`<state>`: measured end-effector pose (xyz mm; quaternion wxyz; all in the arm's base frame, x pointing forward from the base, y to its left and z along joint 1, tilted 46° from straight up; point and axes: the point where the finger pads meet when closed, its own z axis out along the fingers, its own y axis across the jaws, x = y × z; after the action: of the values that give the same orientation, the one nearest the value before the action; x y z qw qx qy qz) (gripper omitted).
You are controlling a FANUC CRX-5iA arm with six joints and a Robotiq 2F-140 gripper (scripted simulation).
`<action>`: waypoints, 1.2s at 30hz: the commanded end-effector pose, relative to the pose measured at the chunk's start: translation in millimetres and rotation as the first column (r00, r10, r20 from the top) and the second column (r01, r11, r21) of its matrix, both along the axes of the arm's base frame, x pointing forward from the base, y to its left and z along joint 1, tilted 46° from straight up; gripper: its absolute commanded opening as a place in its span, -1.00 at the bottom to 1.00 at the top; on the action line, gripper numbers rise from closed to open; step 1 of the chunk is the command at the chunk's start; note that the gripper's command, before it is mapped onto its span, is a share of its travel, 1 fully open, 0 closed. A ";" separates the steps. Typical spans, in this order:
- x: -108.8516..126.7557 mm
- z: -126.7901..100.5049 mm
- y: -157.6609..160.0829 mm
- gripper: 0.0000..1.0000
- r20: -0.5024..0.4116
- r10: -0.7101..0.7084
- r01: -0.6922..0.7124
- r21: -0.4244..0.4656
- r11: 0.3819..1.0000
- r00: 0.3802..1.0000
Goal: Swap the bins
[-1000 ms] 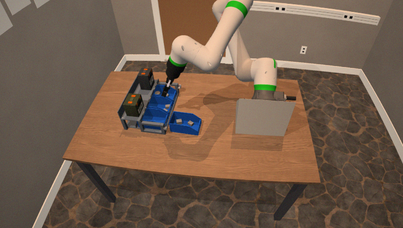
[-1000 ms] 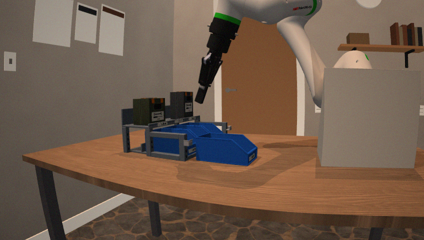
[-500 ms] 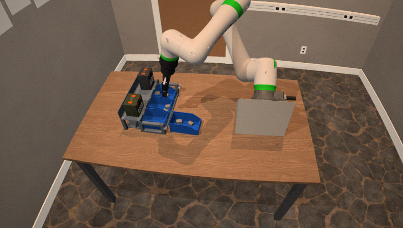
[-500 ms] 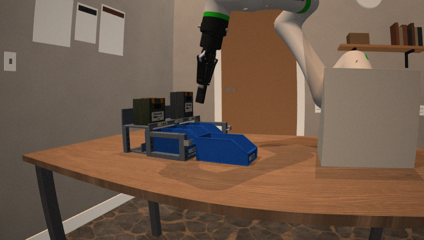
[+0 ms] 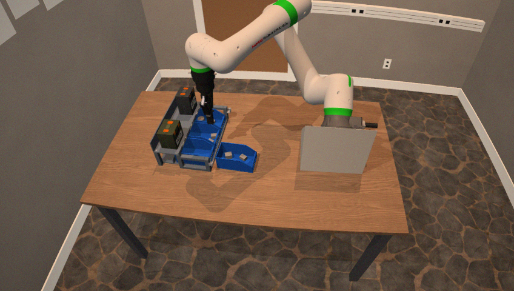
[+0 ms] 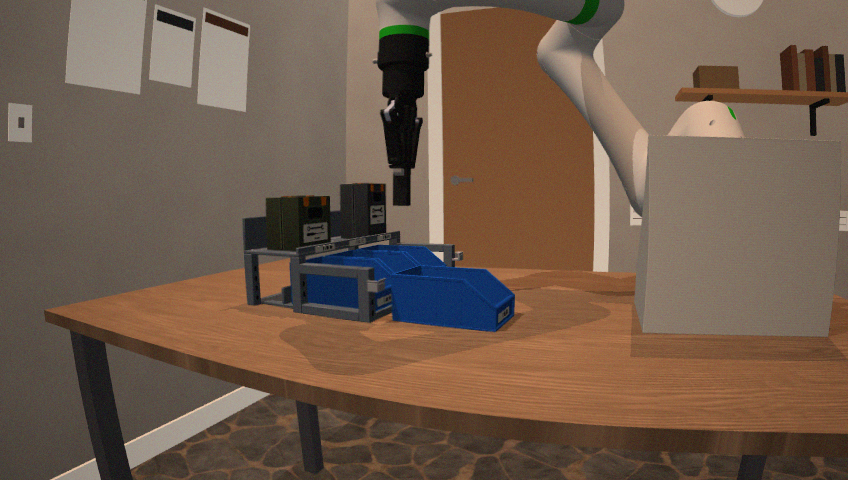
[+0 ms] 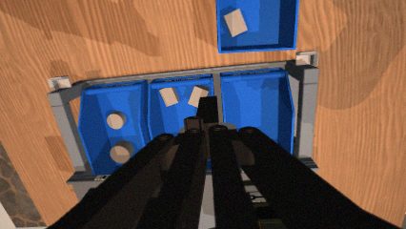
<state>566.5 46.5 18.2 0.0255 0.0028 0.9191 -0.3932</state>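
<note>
The gripper [image 5: 210, 122] [image 6: 401, 204] [image 7: 210, 110] hangs above the shelf [image 5: 159, 158] [image 6: 252, 279] [image 7: 307, 100], pointing down, its fingers together with nothing between them. Below it, the shelf's lower level carries three blue bins. The empty bin [image 5: 197, 147] [image 6: 333, 288] [image 7: 257, 102] stands upright in an end bay, below the hand and to one side; the middle bin [image 5: 207, 131] [image 7: 181, 114] holds two blocks, the far bin [image 7: 95, 110] two round parts.

The parts bin [image 5: 236, 163] [image 6: 446, 300] [image 7: 281, 29] rests upright on the table [image 5: 274, 202] [image 6: 535, 380] [image 7: 353, 157], lower than the hand and toward the robot's base side, just off the shelf's front. Two blocks are visible inside.

The tabletop is brown wood grain, crossed by the arm's shadow. A pale panel [image 5: 335, 149] [image 6: 737, 237] stands well apart from the hand. Just right of the hand in the exterior view is a brown door [image 5: 220, 17] [image 6: 517, 148]; the walls are grey-brown. Lower than the hand, the floor [image 5: 450, 180] [image 6: 226, 446] shows dark, irregular stone.
</note>
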 end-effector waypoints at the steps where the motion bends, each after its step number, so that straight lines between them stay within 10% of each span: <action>1: 0.9 0.9 0.6 -0.80 -0.015 -0.016 0.016 0.004 1.000 1.000; 12: -7.9 -1.9 2.0 -0.80 -0.015 -0.019 0.019 0.005 1.000 1.000; 36: -118.7 -32.0 -2.4 -0.80 0.012 -0.045 0.045 0.006 0.999 0.999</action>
<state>448.3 43.3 -14.0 0.0211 0.0262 0.9196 -0.3915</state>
